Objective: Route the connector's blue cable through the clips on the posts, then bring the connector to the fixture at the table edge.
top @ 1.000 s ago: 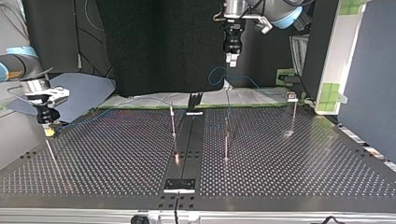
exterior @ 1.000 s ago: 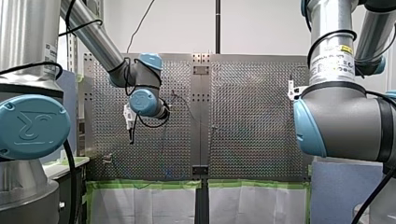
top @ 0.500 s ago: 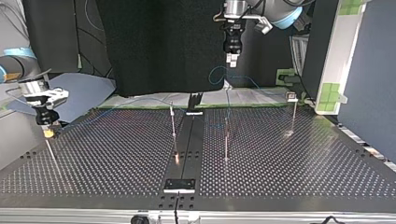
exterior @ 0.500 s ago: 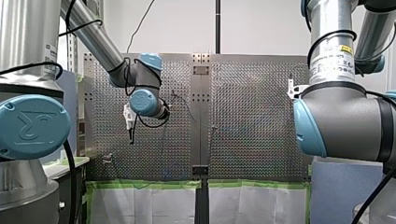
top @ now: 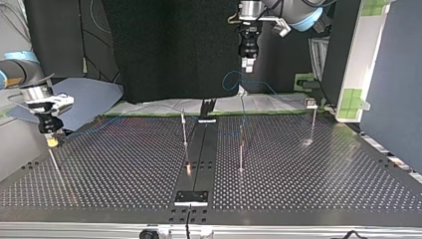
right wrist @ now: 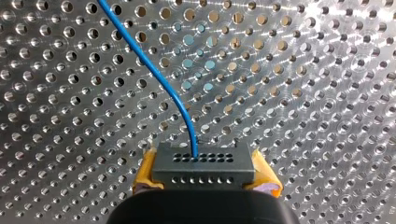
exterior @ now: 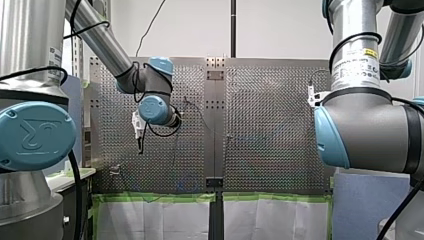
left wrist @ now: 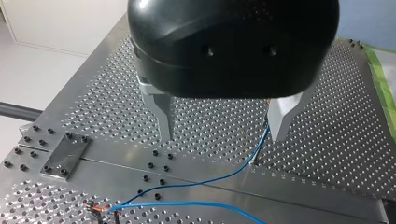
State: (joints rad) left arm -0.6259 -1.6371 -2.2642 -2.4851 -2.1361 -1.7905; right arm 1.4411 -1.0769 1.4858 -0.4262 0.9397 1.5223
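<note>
Dark grey rectangular connector [right wrist: 203, 169] with rows of small holes: pinched between the yellow pads [right wrist: 148, 170] of my right gripper [top: 51, 141], close above the perforated metal table [right wrist: 303, 93], at the top view's left. Thin blue cable [right wrist: 154, 70] leaves the connector's face and runs off over the table. Thin upright metal posts [top: 184, 130] stand mid-table. My left gripper [left wrist: 223, 137]: metal fingers spread, nothing between them, held high above the table; blue cable hangs above the surface below it.

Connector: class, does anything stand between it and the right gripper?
Nothing visible does. In the right wrist view the connector sits directly between the right gripper's yellow pads, with only the blue cable leading away.
</note>
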